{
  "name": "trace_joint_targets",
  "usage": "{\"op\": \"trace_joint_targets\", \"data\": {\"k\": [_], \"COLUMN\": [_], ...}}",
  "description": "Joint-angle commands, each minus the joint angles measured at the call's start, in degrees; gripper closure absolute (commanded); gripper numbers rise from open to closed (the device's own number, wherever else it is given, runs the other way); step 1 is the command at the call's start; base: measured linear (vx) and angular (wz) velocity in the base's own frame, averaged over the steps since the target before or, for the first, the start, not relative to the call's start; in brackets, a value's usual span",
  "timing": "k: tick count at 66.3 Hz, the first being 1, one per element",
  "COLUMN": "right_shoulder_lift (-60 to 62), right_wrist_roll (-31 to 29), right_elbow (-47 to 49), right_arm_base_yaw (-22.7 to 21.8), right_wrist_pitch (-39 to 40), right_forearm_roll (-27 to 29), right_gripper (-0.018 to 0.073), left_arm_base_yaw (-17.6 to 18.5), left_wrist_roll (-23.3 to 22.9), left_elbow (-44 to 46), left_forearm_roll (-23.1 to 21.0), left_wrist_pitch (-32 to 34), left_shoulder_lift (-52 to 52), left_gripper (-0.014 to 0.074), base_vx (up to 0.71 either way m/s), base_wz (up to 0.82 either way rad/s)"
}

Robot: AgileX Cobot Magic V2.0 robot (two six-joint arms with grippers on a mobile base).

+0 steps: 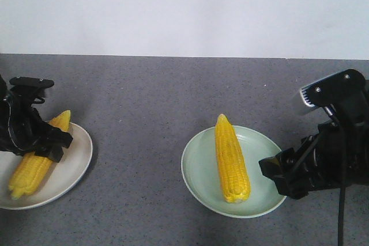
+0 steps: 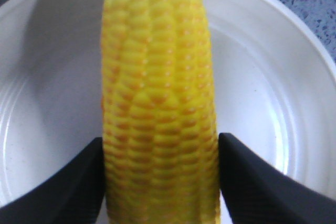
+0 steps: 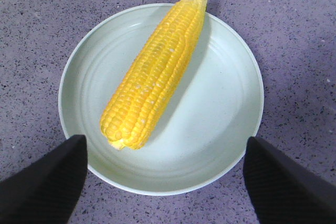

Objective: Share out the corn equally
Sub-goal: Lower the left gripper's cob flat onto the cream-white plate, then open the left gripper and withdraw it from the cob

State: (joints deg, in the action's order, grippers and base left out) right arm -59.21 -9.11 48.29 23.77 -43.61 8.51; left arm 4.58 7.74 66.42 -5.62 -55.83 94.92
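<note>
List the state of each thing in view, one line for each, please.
Corn on white plate: lying down, between the left claw's fingers.
Corn on green plate: lying free, untouched.
White plate: holds one cob.
Green plate: holds one cob.
Left claw: fingers against the cob's sides.
Right claw: open, empty, at the green plate's edge.

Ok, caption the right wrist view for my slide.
One corn cob lying on a pale green plate, open right gripper hovering above.
</note>
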Motion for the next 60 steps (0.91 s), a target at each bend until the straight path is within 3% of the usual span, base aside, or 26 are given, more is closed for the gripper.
{"op": "trace_joint_targets", "data": {"k": [1,19,31,38,50,60], "right_shoulder_lift": [0.93,0.93,0.93,0.93,0.93,0.93], "right_wrist_roll": [-0.35,-0.35,-0.34,-0.34,-0.34,-0.34], "right_elbow": [1.51,1.51,1.51,1.51,1.51,1.51], "right_arm_base_yaw": [-0.08,-0.08,-0.08,-0.08,-0.08,-0.08], "right_wrist_pitch": [3.09,3.09,3.03,3.03,3.03,3.03], "right_forearm_roll": [-0.19,-0.19,-0.19,-0.19,-0.19,-0.19], "right_gripper": [-0.0020,-0.0020,-0.0020,-0.0020,-0.0020,-0.0020], "left_arm_base_yaw": [-0.19,-0.19,-0.13,-0.07,1.40,5.99], "left_wrist_roll": [-0.19,0.42,4.30,8.37,17.44,19.68], "left_elbow": [1.80,1.94,1.94,1.94,1.79,1.79], "left_forearm_roll": [-0.57,-0.57,-1.70,-5.66,-17.35,-19.60], "left_wrist_pitch": [0.72,0.50,0.63,0.57,0.76,-0.03], "left_shoulder_lift": [-2.83,-9.74,-17.02,-21.84,-29.39,-34.34], "left_gripper": [0.0125,0.0125,0.0126,0.0126,0.0126,0.0137], "base_vx": [0.00,0.00,0.00,0.00,0.00,0.00], "base_wz": [0.00,0.00,0.00,0.00,0.00,0.00]}}
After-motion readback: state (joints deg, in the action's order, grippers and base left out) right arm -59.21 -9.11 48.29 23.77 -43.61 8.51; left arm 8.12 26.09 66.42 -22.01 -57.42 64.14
